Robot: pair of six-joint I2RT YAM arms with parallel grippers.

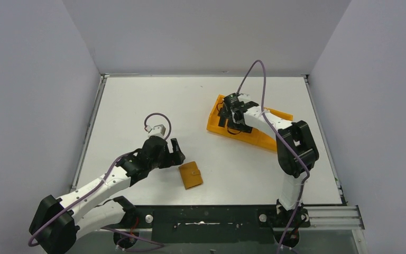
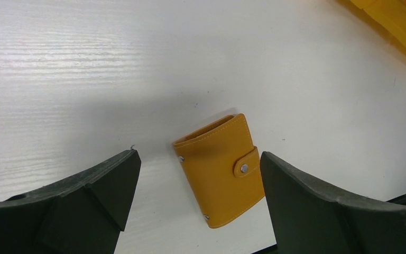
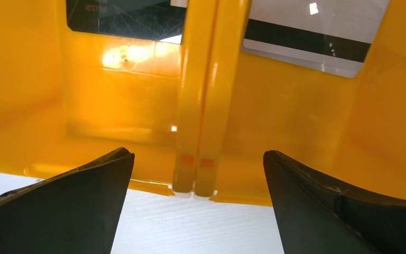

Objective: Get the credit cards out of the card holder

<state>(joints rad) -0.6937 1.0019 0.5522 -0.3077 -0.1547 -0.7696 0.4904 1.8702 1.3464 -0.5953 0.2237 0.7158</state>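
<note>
Judged mostly done: saw two credit cards (image 3: 309,37) in the tray (image 3: 111,106) beyond the snapped-shut card holder (image 2: 219,172); found left gripper (image 2: 199,154), beside it, and right gripper (image 3: 198,153) open, empty.

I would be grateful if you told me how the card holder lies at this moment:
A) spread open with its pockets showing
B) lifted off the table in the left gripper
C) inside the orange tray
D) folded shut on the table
D: the left wrist view shows the card holder folded shut, its snap tab across the front, flat on the table below the open left gripper.
</note>
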